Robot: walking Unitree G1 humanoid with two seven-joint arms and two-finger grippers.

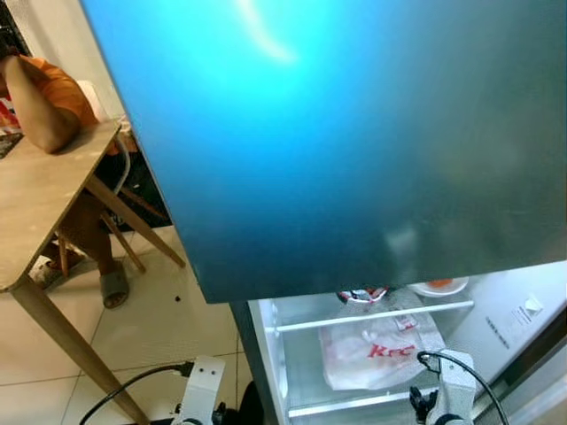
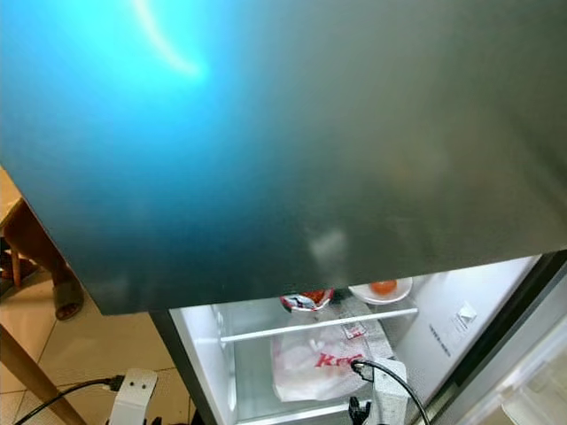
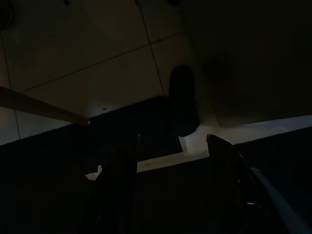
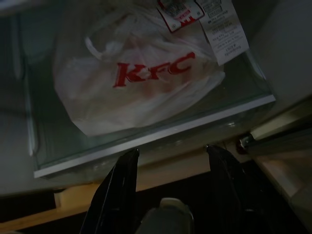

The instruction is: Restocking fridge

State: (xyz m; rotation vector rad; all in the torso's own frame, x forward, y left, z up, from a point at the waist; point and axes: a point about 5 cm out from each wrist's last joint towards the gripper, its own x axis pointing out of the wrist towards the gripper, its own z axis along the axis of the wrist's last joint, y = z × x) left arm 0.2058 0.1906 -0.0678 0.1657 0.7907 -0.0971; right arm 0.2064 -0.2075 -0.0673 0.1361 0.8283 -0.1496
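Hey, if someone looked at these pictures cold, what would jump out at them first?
First, the big glossy blue-grey fridge door across the top of the head views. Below it, in the open fridge, a white KFC bag lies on a glass shelf, with a small dish holding something orange on the shelf above. The open right gripper hangs in front of the bag's shelf, and a person in orange leans on the wooden table.

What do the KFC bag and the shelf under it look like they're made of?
KFC bag: thin white plastic film, by its crinkles, soft sag and faint translucency, with a paper receipt stapled or taped at the top. Shelf: seemingly clear glass with a pale trim strip along the front edge; you can see through it. The right end effector hovers open before it.
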